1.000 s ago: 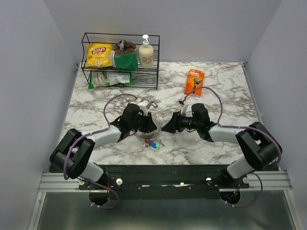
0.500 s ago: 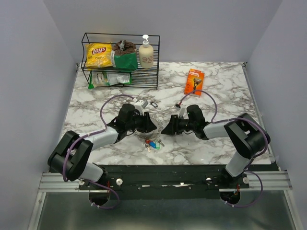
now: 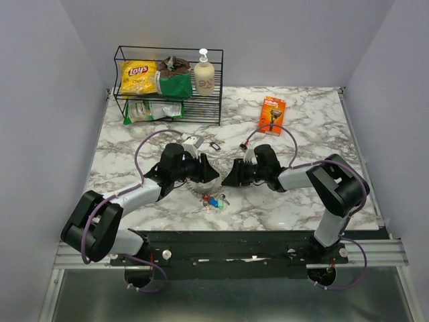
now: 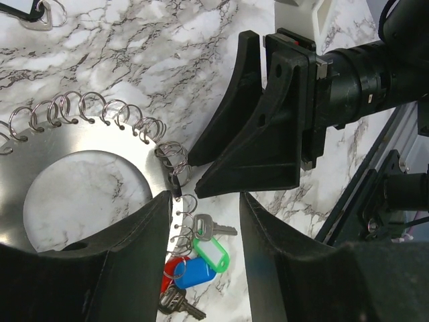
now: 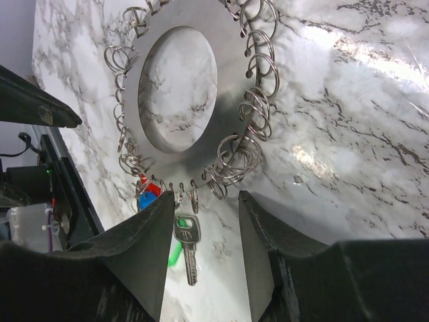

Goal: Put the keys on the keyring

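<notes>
- Far left, at the back of the marble table (image 3: 315, 201): a black wire rack (image 3: 201, 121) with a yellow chip bag (image 3: 137, 75), a green bag (image 3: 173, 82) and a soap bottle (image 3: 204, 75) on top, and a green and white packet (image 3: 154, 109) on the low shelf.
- Next, the left gripper (image 3: 209, 178), low over the table near the middle, pointing right. Fingers (image 4: 141, 248) partly apart, about half way, with nothing held between them. Gap right above the rim of the keyring.
- Under that gripper, the keyring (image 4: 100, 144): a flat shiny metal disc with a big round hole, lying flat on the table, with lots of little wire loops all round its rim. Mostly hidden from above by the left gripper.
- At the near rim of the keyring, the keys (image 3: 214, 200): one red head, one blue, one green, plus bare metal ones, in a small pile on the table. Touching the little loops there; hooked on or just lying against them, cannot tell.
- Just behind the grippers, a small dark tag (image 3: 215, 145), lying alone on the table.
- Then the right gripper (image 3: 228, 180), also low, pointing left, tip to tip with the left one and very near it. Fingers (image 5: 261, 228) partly apart too, holding nothing, tips just beside a bunch of loops at the keyring's right rim.
- Far right, at the back: an orange box (image 3: 271, 115), flat on the table, well apart from the keyring.
</notes>
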